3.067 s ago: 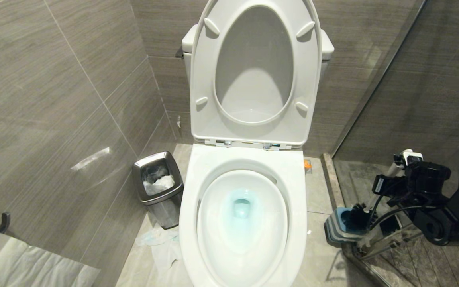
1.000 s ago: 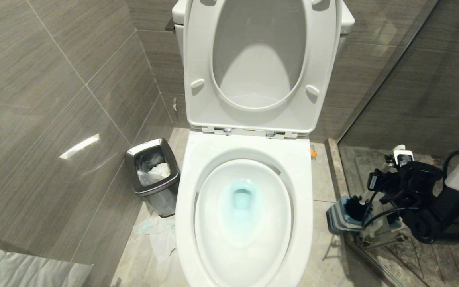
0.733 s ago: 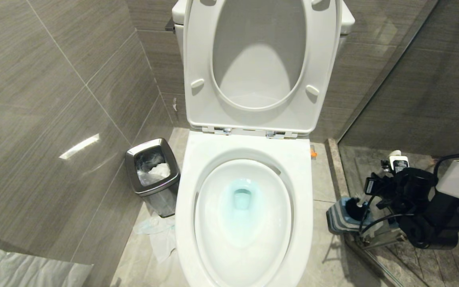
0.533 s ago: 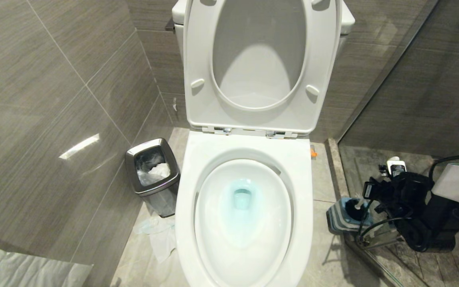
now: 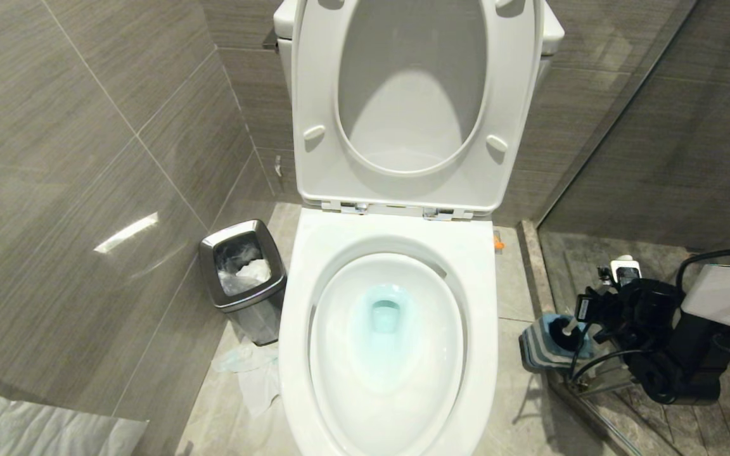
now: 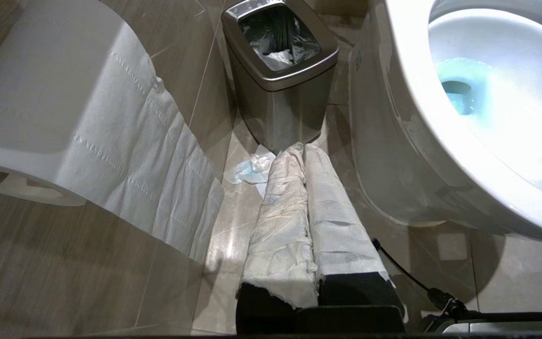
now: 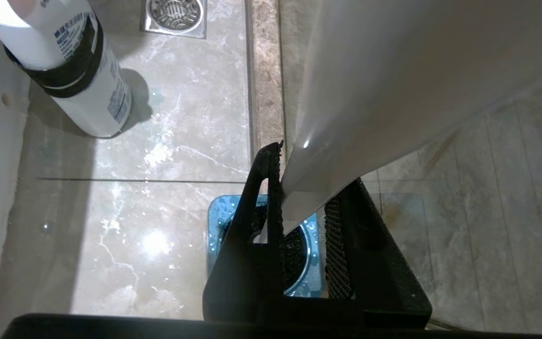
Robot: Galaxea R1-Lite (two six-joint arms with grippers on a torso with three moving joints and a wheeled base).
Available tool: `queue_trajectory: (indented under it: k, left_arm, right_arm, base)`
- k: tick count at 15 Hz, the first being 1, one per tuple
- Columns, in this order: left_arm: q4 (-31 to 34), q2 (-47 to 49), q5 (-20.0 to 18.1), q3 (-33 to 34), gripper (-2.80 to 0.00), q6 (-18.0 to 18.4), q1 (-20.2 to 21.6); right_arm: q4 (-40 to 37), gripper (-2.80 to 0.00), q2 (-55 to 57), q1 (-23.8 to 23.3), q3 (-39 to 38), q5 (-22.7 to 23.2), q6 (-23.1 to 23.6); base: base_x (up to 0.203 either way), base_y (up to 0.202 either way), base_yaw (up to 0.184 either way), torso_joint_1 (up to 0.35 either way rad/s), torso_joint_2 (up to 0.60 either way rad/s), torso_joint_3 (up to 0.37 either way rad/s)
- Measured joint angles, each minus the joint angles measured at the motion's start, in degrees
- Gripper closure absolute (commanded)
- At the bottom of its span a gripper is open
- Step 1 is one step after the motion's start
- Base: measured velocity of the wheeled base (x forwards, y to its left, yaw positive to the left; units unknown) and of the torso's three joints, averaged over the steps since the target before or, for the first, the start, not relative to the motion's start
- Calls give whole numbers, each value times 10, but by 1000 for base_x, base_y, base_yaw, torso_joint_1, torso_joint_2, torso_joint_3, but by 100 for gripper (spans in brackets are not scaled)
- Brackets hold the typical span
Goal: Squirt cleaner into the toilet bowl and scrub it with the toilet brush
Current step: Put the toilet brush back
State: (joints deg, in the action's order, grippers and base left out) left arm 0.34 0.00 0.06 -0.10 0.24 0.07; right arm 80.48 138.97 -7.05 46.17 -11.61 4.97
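Right end effector pinches the toilet brush handle, head in holder.

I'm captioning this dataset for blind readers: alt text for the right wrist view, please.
The right end effector grips the slim white toilet brush handle above its squarish blue holder on wet marble floor. A white labelled bottle stands beyond, near a steel floor drain.

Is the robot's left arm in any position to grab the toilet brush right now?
Probably not. The toilet brush stands in its holder on the far side of the toilet bowl, already clamped by the right gripper. The left gripper hangs shut near the steel bin, with the bowl between.
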Motion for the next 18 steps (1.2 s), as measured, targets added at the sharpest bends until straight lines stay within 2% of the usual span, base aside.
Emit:
queue_trajectory:
  k: [15,16,18]
  left_arm:
    - [0,0,0,0,0,1,0]
    - [0,0,0,0,0,1,0]
    - [0,0,0,0,0,0,0]
  right_arm:
    - [27,0,-4,-11,-10,3,3]
    - [30,-280,-4,-11,-12,5,3]
    - [30,-280,-4,-12,-14,11,5]
  base:
    - [0,0,0,0,0,0]
    - [0,0,0,0,0,0]
    - [0,0,0,0,0,0]
